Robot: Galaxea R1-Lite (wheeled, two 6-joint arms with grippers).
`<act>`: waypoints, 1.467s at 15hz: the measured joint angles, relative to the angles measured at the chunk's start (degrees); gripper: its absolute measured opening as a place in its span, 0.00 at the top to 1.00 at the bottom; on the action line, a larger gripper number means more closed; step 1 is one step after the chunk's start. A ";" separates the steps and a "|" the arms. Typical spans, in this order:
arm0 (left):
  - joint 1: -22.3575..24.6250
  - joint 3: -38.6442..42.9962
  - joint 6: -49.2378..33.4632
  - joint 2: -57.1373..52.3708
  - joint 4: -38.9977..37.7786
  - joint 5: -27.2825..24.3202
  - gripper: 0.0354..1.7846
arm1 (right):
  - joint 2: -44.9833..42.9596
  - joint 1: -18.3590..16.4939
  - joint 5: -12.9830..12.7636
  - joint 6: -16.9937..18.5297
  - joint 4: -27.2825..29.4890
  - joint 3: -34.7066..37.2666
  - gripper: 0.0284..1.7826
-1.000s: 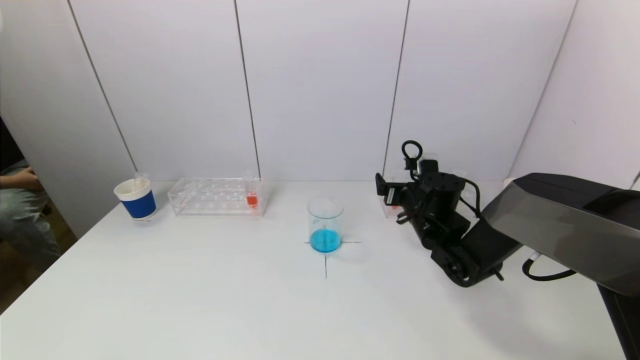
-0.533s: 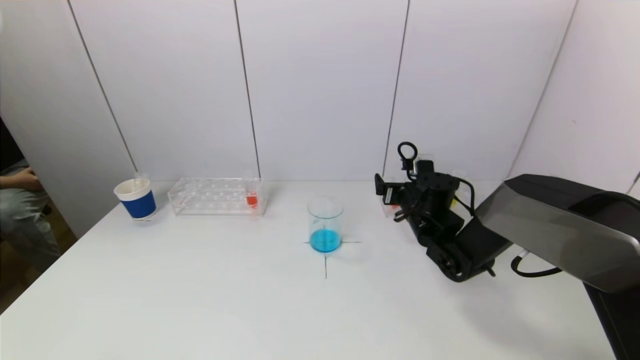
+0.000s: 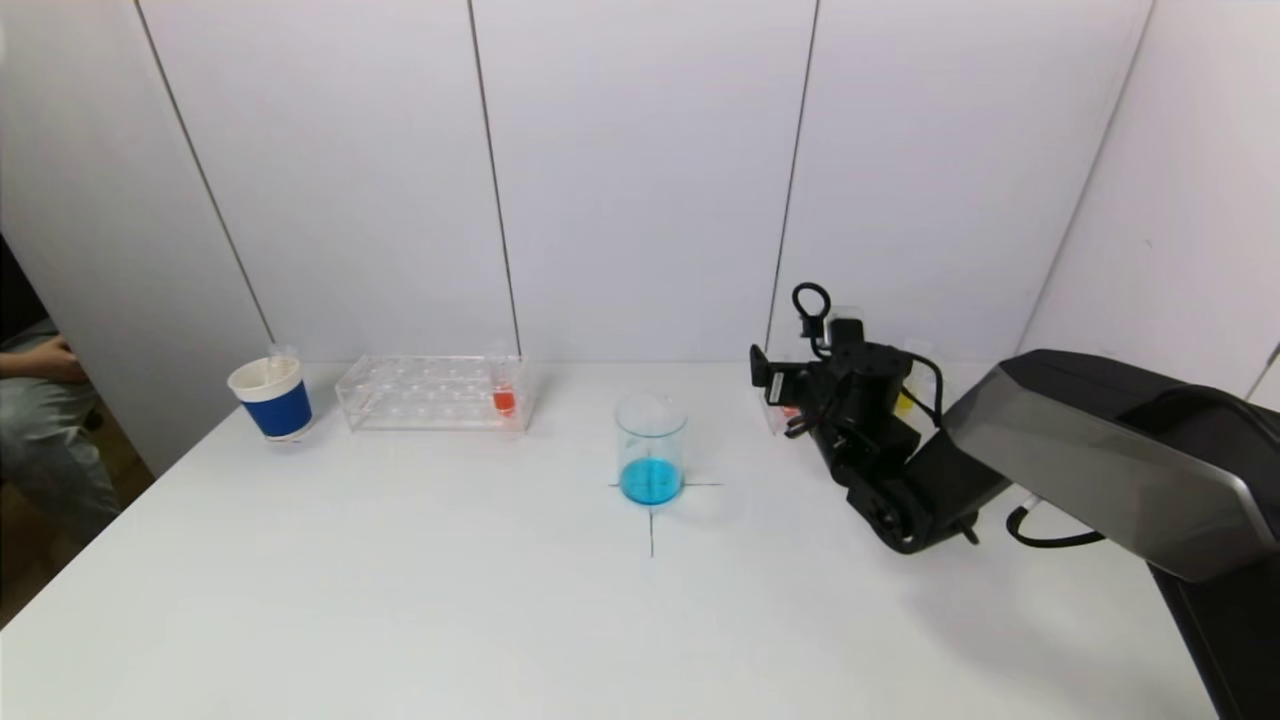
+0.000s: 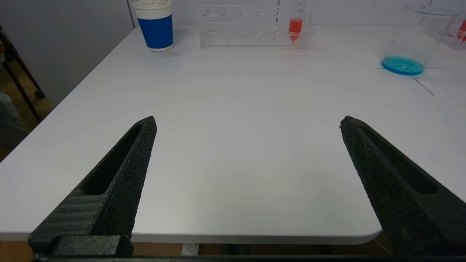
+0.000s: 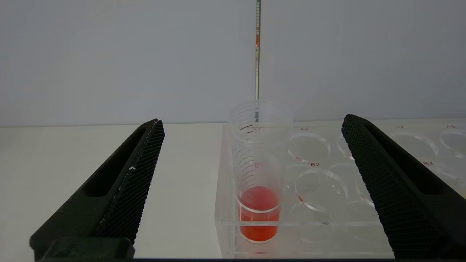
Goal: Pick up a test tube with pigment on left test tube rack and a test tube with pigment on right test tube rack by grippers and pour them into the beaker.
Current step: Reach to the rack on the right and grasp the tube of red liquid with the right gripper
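A glass beaker (image 3: 651,450) with blue liquid stands at the table's middle on a cross mark. The left clear rack (image 3: 432,393) holds a test tube with red pigment (image 3: 503,390) at its right end; both show in the left wrist view (image 4: 295,22). My right gripper (image 5: 253,122) is open, its fingers on either side of a red-pigment test tube (image 5: 259,171) standing in the right rack (image 5: 327,203), not touching it. In the head view the right arm (image 3: 860,400) hides most of that rack. My left gripper (image 4: 247,122) is open and empty at the table's near edge.
A blue and white paper cup (image 3: 271,398) stands left of the left rack. White wall panels close the back of the table. A person (image 3: 40,420) sits at the far left. A yellow patch (image 3: 905,402) shows behind the right arm.
My right arm has moved forward toward the right rack, bringing the open gripper closer around the test tube. Nothing else has moved.
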 joint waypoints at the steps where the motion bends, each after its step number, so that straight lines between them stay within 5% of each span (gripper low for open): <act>1: 0.00 0.00 0.00 0.00 0.00 0.00 0.01 | 0.20 -0.06 -0.02 -0.05 0.07 -0.30 0.01; 22: 0.00 0.00 0.00 0.00 0.00 0.02 0.01 | 3.30 -0.90 0.00 -0.22 3.08 -5.83 0.01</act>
